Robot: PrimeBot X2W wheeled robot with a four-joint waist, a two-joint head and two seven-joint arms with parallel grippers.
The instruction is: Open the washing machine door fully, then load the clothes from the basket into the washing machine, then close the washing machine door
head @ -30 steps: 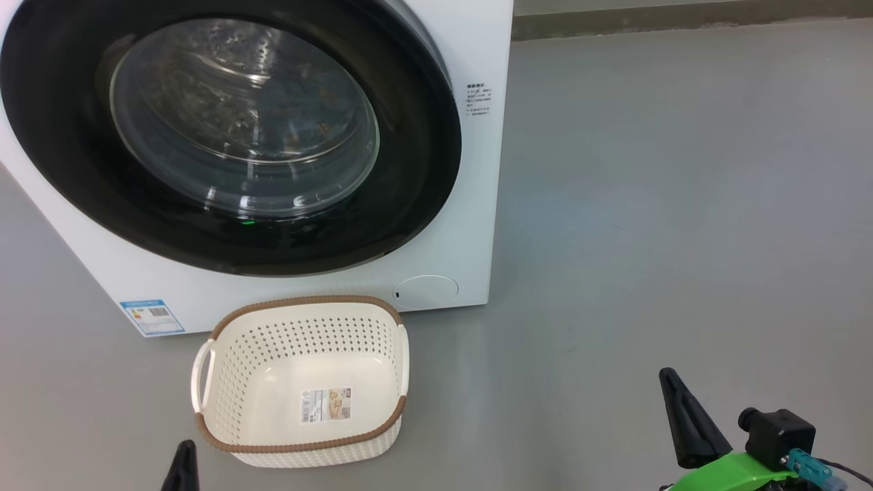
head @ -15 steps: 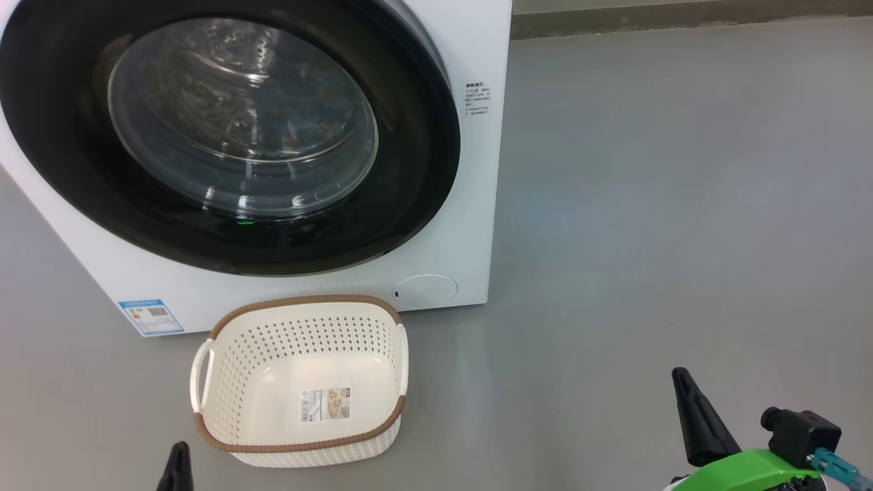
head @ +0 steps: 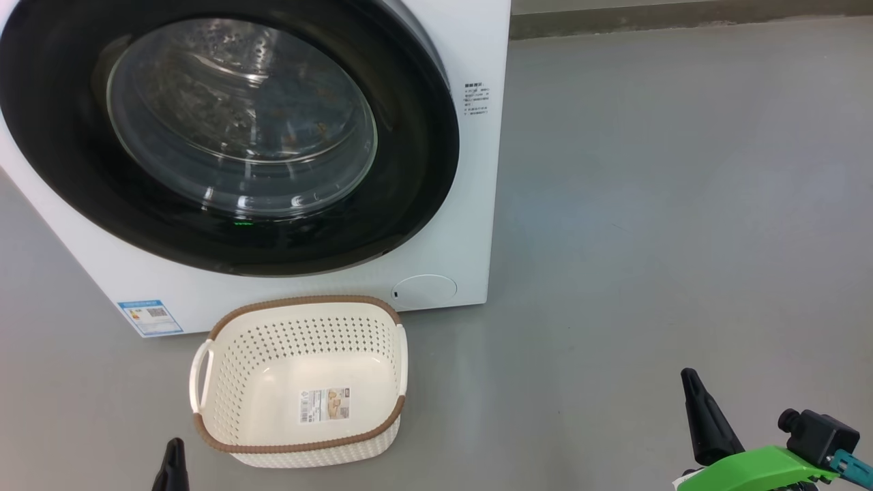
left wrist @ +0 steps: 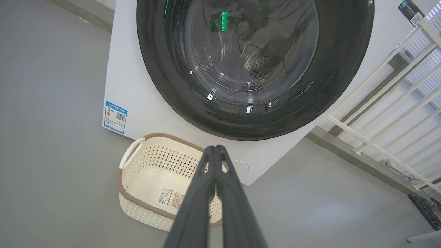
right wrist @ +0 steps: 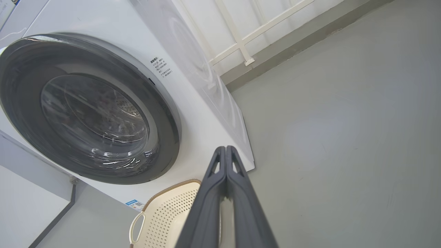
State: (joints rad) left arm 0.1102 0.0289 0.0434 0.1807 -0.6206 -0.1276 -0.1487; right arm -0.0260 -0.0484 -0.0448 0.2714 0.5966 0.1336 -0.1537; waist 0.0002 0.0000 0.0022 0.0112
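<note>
The white washing machine [head: 470, 225] stands at the upper left, and its door [head: 409, 157] lies shut flat against the front. Through the glass window, bluish clothes [head: 300, 116] with small orange-brown marks show faintly inside the drum. The cream basket [head: 300, 334] sits on the floor just in front of the washer, holding nothing but the label on its bottom. My left gripper [head: 172, 464] is shut near the basket's front left corner. My right gripper [head: 702, 416] is shut far to the right, over bare floor. Both pairs of fingers are pressed together, with nothing between them, in the left wrist view [left wrist: 215, 148] and the right wrist view [right wrist: 225, 148].
Grey floor [head: 648, 239] stretches wide to the right of the washer. A dark wall base strip [head: 682, 20] runs along the back. A white railing [left wrist: 389, 113] stands beside the machine. A pale panel [right wrist: 27, 199] is at the washer's other side.
My right gripper has drifted right and slightly down in the head view. The left fingertip has shifted a little left. Door and basket have not moved.
</note>
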